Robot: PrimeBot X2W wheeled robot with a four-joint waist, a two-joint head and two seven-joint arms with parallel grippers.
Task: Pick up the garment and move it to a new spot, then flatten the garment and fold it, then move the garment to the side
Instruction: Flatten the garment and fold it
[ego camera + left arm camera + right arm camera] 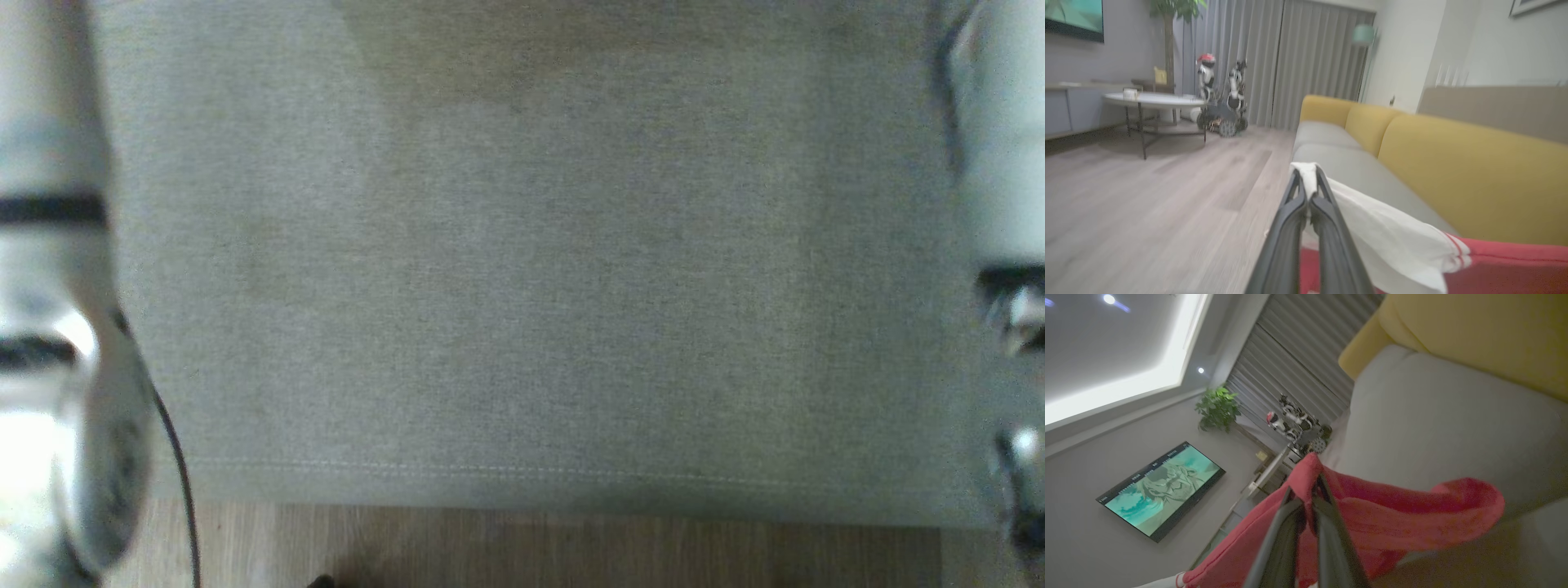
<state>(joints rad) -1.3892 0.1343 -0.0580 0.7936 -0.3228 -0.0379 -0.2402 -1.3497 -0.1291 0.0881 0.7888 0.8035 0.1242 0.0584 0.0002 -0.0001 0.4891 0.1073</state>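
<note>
The left gripper (1306, 177), low in its frame, pinches shut on the garment (1392, 241) by a white corner, and the right gripper (1308, 490) clamps its red edge. Holding two points near the sofa seat (531, 245) likely lets the cloth spread flat.

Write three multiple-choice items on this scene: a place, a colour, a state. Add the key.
1. The left gripper grips the red-and-white fabric garment at: A its red part; B its white edge; C its striped band.
2. On the fabric sofa, the back cushions are: A yellow; B grey; C red.
3. The right gripper is: A wide open; B shut on nothing; C shut on the garment's red cloth.
Key: B, white cloth sits in its grip; A, yellow backs rise behind the grey seat; C, red cloth is pinched in its grip.
</note>
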